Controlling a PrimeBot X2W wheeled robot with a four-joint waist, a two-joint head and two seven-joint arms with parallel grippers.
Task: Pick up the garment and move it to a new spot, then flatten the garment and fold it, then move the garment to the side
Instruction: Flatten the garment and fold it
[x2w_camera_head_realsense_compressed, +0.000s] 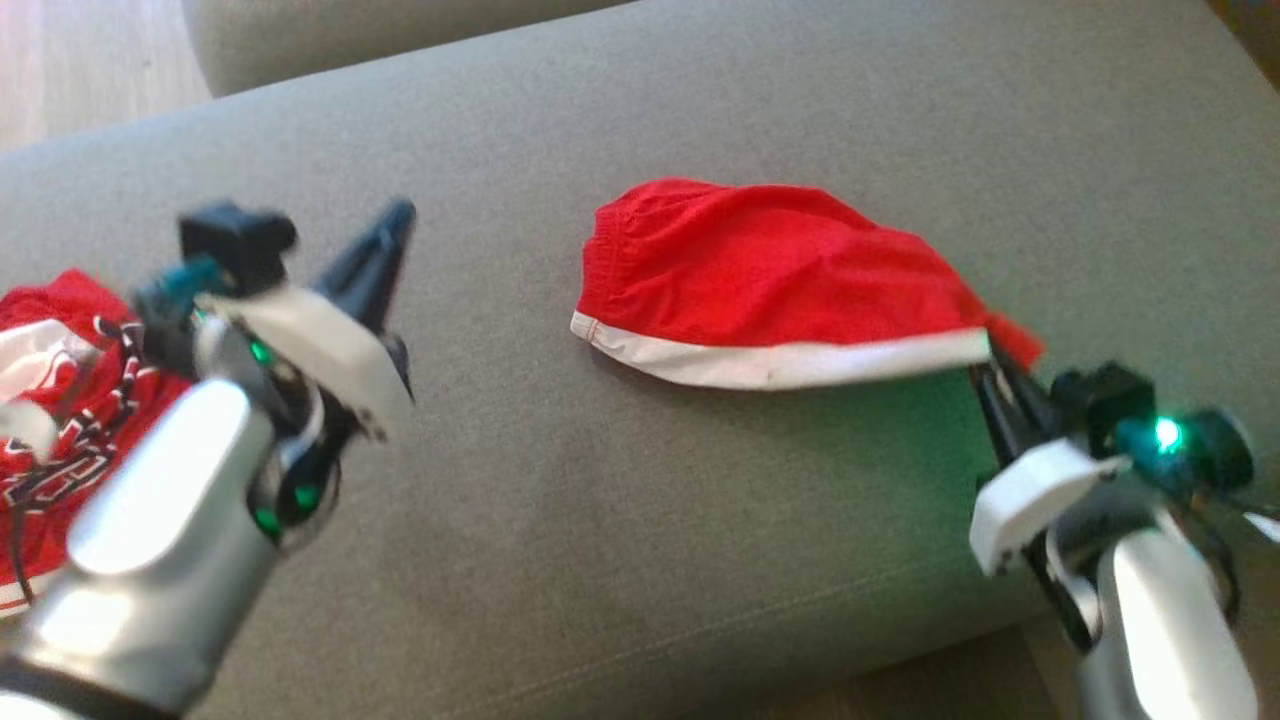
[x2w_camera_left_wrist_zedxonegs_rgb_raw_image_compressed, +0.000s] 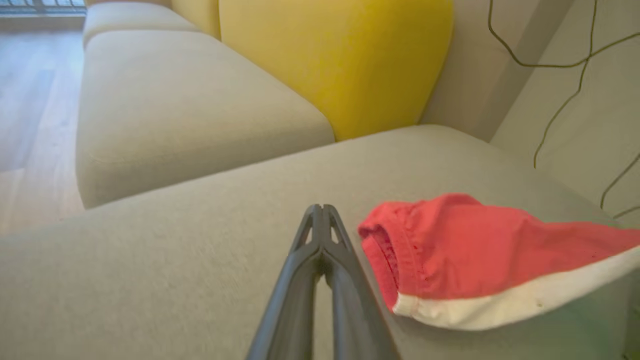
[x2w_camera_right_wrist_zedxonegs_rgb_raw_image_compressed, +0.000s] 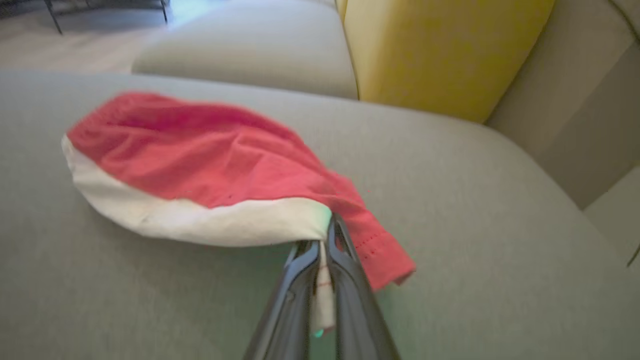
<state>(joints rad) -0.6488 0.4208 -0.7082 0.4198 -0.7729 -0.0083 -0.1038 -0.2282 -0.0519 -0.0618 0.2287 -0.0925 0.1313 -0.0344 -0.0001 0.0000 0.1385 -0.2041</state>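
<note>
A red garment with a white band along its near edge lies on the grey sofa seat. My right gripper is shut on the garment's right corner; in the right wrist view the white cloth is pinched between the fingers of the right gripper and lifted slightly. My left gripper hovers to the left of the garment, apart from it. The left wrist view has that left gripper shut with nothing in it, the red garment just to its right.
A second red, white and black patterned cloth lies at the left edge of the seat, partly behind my left arm. A yellow cushion leans against the sofa back. Another grey seat adjoins, with wooden floor beyond.
</note>
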